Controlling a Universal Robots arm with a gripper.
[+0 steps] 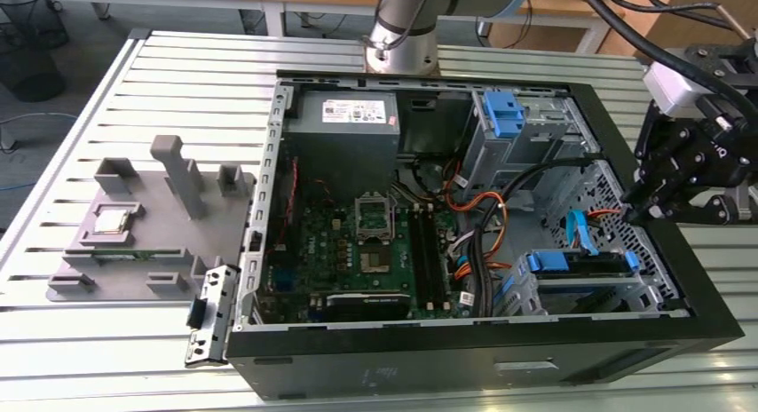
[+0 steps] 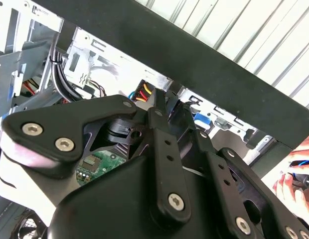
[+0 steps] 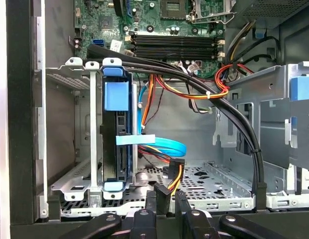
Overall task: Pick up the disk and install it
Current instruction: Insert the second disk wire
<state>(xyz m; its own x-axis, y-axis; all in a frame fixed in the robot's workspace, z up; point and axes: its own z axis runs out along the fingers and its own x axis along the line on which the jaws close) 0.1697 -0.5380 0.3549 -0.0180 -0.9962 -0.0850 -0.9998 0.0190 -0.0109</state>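
The disk (image 1: 577,263), edged by its blue bracket, sits inside the metal drive cage (image 1: 556,292) at the near corner of the open computer case, on the exterior view's right. In the first wrist view the disk (image 3: 116,97) stands edge-on in that cage, with a light blue cable running from its side. My gripper (image 1: 649,209) hovers over the case's wall on the exterior view's right, apart from the disk. Its black fingers (image 3: 158,198) are close together with nothing between them, and the gripper (image 2: 164,99) is slightly open in both wrist views.
The case (image 1: 474,350) lies open on a slatted table. It holds a motherboard (image 1: 355,243), cable bundles (image 3: 204,94), a grey power supply (image 1: 343,119) and a second blue-latched bay (image 1: 506,119). A grey fixture (image 1: 130,243) carries a silver chip (image 1: 113,219). A person's hand (image 2: 294,179) is beyond the case wall.
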